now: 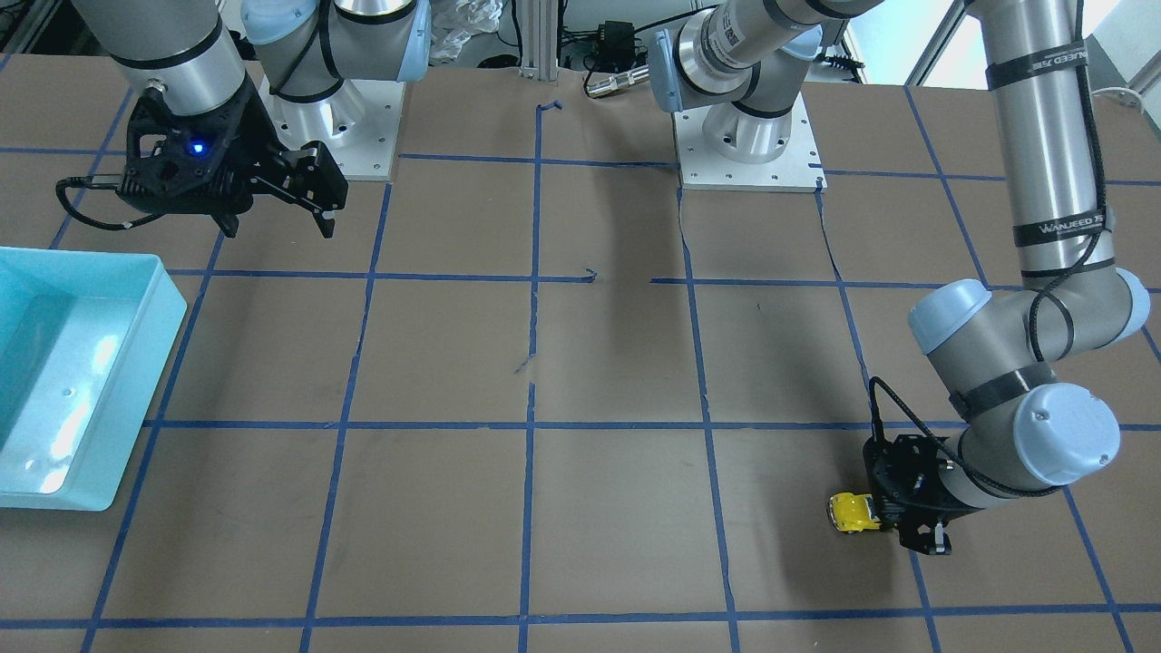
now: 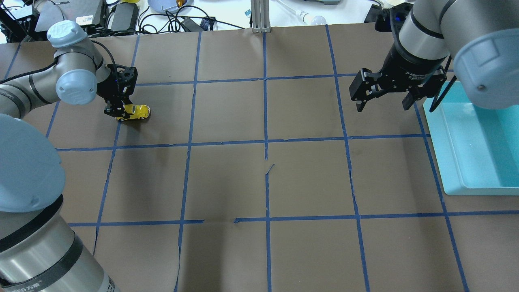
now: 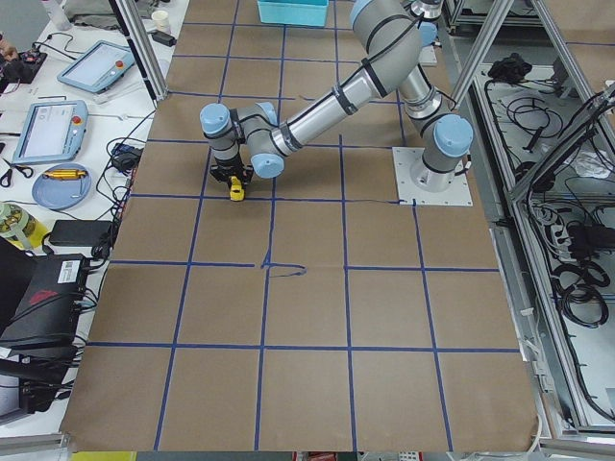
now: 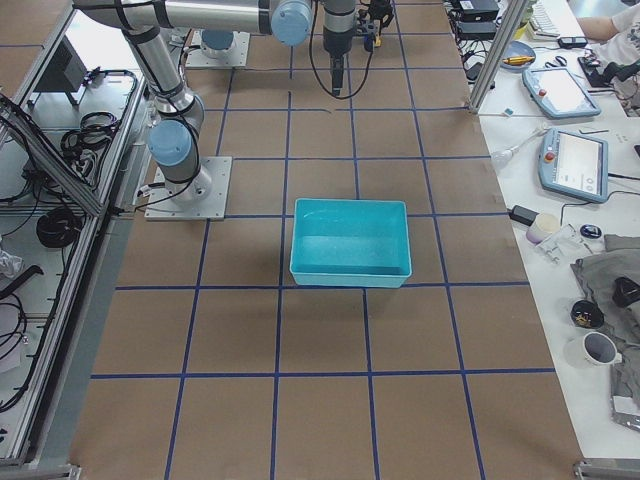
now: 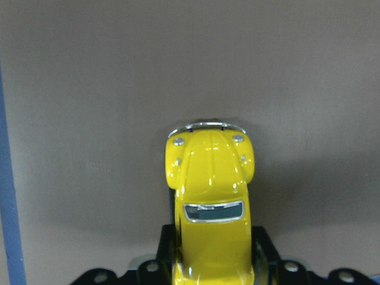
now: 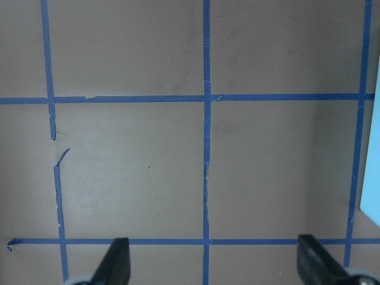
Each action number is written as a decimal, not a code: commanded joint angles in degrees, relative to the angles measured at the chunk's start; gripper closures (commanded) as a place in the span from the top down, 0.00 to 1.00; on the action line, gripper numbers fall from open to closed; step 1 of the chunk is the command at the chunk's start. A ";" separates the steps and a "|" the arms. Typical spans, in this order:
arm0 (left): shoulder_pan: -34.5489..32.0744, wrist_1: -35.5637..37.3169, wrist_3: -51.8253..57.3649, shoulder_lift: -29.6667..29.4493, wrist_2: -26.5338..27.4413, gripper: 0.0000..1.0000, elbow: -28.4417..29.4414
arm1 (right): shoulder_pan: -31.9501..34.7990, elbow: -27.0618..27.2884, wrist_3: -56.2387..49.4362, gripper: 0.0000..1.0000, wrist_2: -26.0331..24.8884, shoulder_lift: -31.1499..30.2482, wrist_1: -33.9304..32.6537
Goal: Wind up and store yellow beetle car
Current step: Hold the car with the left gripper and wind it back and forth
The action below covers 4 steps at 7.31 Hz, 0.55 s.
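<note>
The yellow beetle car [image 1: 851, 512] stands on the brown table near my left gripper's side, also seen in the overhead view [image 2: 137, 111] and the exterior left view [image 3: 235, 190]. My left gripper [image 1: 882, 519] is low at the table and shut on the car's rear half. In the left wrist view the car [image 5: 211, 190] points away from the camera, its bumper in front, with the fingers closed on its sides. My right gripper [image 2: 382, 106] is open and empty. It hovers above the table beside the bin, its fingers [image 6: 116, 264] wide apart.
A light blue bin [image 2: 440, 138] sits well inside the table's edges on my right side, also in the front-facing view [image 1: 136, 363] and the exterior right view [image 4: 350, 270]. Blue tape lines grid the brown table. Cables and devices lie beyond the far edge.
</note>
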 commanded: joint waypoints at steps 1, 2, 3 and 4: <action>0.61 0.01 0.94 -0.17 0.00 0.00 0.06 | 0.09 0.00 0.07 1.00 0.09 -0.08 0.07; 0.88 0.01 1.03 -0.26 0.17 0.00 0.06 | 0.09 0.00 0.07 1.00 0.09 0.01 0.07; 0.88 0.01 1.47 -0.17 1.31 0.00 0.32 | 0.09 0.00 0.07 1.00 0.09 0.01 0.24; 0.88 0.01 1.82 -0.26 1.58 0.00 0.24 | 0.09 0.00 -0.02 1.00 0.00 0.01 0.33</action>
